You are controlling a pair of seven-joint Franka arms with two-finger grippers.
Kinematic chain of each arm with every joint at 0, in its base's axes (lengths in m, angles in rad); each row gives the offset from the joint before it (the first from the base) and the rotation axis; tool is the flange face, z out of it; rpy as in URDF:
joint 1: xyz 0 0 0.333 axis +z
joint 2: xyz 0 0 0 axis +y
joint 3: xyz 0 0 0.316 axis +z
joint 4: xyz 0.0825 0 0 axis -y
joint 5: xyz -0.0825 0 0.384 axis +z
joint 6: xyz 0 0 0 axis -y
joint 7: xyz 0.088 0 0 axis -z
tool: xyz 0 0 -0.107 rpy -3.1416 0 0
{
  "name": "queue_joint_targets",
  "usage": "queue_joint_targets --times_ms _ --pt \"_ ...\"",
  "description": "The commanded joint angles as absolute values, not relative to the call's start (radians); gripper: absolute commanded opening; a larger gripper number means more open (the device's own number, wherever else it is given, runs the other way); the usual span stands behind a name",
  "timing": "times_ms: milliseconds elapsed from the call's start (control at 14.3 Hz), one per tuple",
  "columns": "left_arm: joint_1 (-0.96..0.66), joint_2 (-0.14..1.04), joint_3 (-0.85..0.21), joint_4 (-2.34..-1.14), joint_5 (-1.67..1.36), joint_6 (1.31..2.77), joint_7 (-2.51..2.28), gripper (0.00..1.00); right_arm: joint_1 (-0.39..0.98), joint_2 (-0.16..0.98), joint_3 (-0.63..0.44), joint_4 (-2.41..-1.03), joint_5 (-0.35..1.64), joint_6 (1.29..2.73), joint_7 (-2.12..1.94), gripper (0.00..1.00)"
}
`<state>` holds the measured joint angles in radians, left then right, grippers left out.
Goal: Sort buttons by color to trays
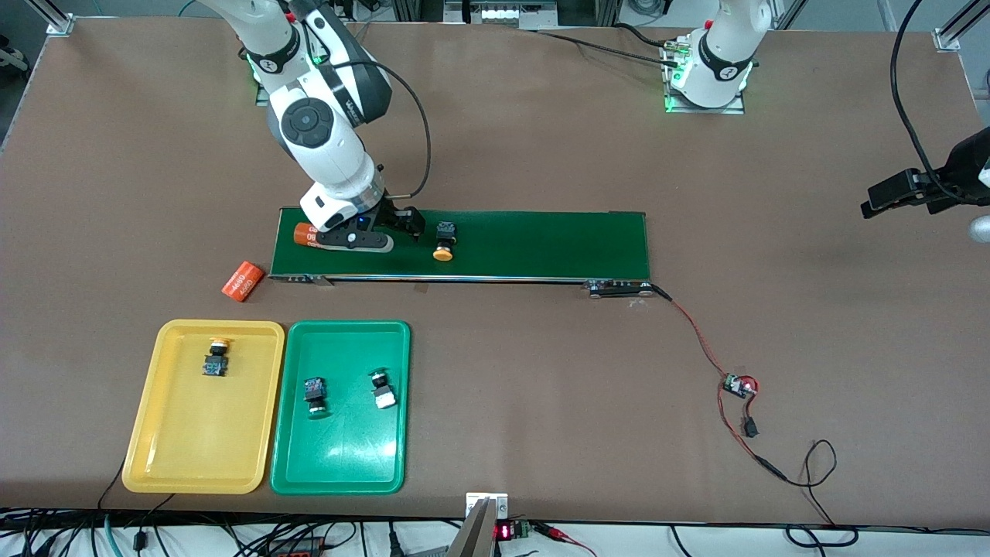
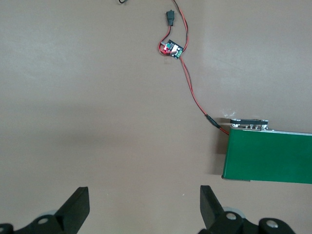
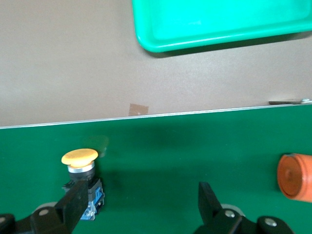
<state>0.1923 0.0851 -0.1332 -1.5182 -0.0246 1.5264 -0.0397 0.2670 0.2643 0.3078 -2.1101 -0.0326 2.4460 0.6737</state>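
The right end effector [image 1: 390, 230] was low over the conveyor belt [image 1: 541, 244], and its two fingers [image 3: 73, 204] were spread apart with nothing between them. The last loose button [image 1: 444, 241], the one with the yellow cap, lay on its side on the belt just beside that end effector, toward the left arm's end of the bench. In the right wrist view one finger was already right next to the button's dark body, but the button was not yet in the gap. To do this step well, the end effector probably needed to slide over until the boxy body sat in the middle, then squeeze the body and not the round cap, which could slip. An orange cylinder [image 1: 303, 234] lay close on the belt and should be left alone. Farther off, the yellow tray [image 1: 147, 449] held one yellow button [image 1: 216, 357], and the green tray [image 1: 340, 472] next to it held two buttons [image 1: 314, 393]. The right arm bent down steeply from its base. The left end effector [image 2: 144, 207] waited with its fingers wide apart, high over bare bench [image 2: 97, 97] near the belt's end.
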Motion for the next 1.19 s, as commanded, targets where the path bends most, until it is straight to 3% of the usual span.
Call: queue_joint_targets --times_ms 0,1121 --pt "0.199 0.063 -0.137 -1.532 -0.028 1.503 -0.021 1.0 0.275 0.305 0.313 -2.086 -0.092 2.447 0.698 1.0" --pt "0.198 0.063 -0.138 -1.529 -0.028 1.491 -0.021 1.0 0.295 0.333 0.314 -2.069 -0.094 2.447 0.792 1.0"
